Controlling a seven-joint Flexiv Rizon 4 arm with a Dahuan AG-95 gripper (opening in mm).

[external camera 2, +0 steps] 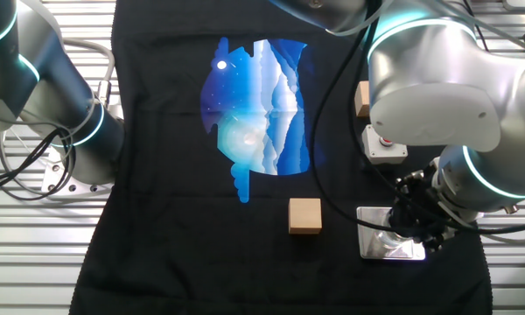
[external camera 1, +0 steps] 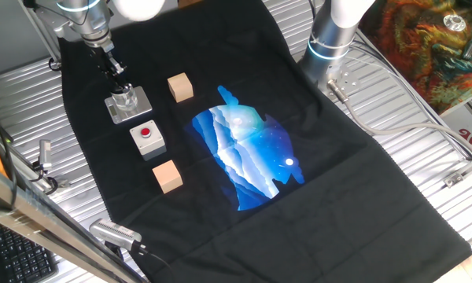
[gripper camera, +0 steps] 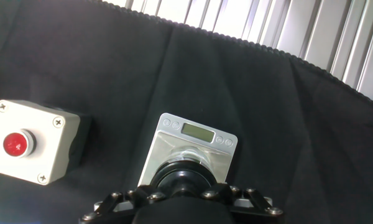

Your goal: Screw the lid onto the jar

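Black and round, the small lid [gripper camera: 185,176] sits low in the centre of the hand view, right at the gripper [gripper camera: 185,194] and over the pale clear jar [external camera 1: 126,97] on a grey square digital scale. In the one fixed view jar and scale stand at the upper left of the black cloth [external camera 1: 299,157], with the grey box with a red button [external camera 1: 147,137] just below them. The fingers look closed around the lid, though the pads are hidden — whether they truly pinch it I cannot tell for sure. By my reading the step in hand is the seating or turning of the lid on the jar's mouth. The next move likely calls for wrist rotation with light downward pressure, keeping the lid level so the threads catch — a tilt could cross-thread it.
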